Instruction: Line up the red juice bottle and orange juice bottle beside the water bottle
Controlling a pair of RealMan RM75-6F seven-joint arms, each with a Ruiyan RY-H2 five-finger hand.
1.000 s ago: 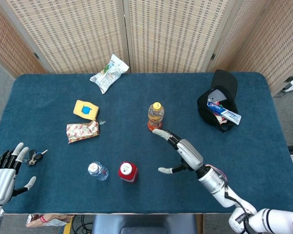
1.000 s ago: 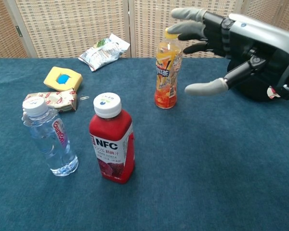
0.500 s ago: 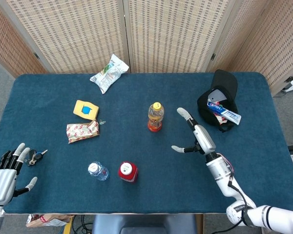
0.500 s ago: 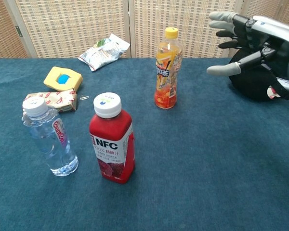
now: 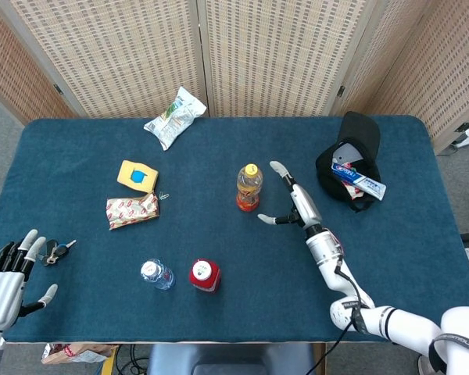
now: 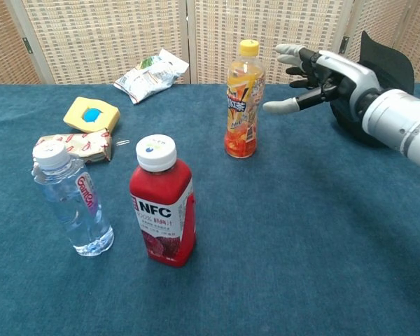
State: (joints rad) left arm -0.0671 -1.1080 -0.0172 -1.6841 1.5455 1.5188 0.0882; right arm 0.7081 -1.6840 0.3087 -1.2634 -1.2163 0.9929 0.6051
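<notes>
The orange juice bottle [image 5: 248,188] [image 6: 242,99] stands upright near the table's middle, yellow cap on top. Just to its right my right hand [image 5: 292,203] [image 6: 315,72] hovers with fingers spread and thumb pointing at the bottle, a small gap between them, holding nothing. The red juice bottle [image 5: 205,275] [image 6: 162,201] stands close beside the clear water bottle [image 5: 156,273] [image 6: 71,199] near the front edge. My left hand [image 5: 8,275] is at the front left corner with fingers apart and holds nothing; the chest view does not show it.
A yellow box [image 5: 137,176], a red-and-white packet [image 5: 131,210] and a white snack bag [image 5: 174,116] lie at the back left. A black cap [image 5: 350,160] with a toothpaste tube sits at the right. Keys [image 5: 59,251] lie by my left hand.
My right hand swung away to the right and lower, then came back to the orange juice bottle's right side. The bottles and the left hand stayed put.
</notes>
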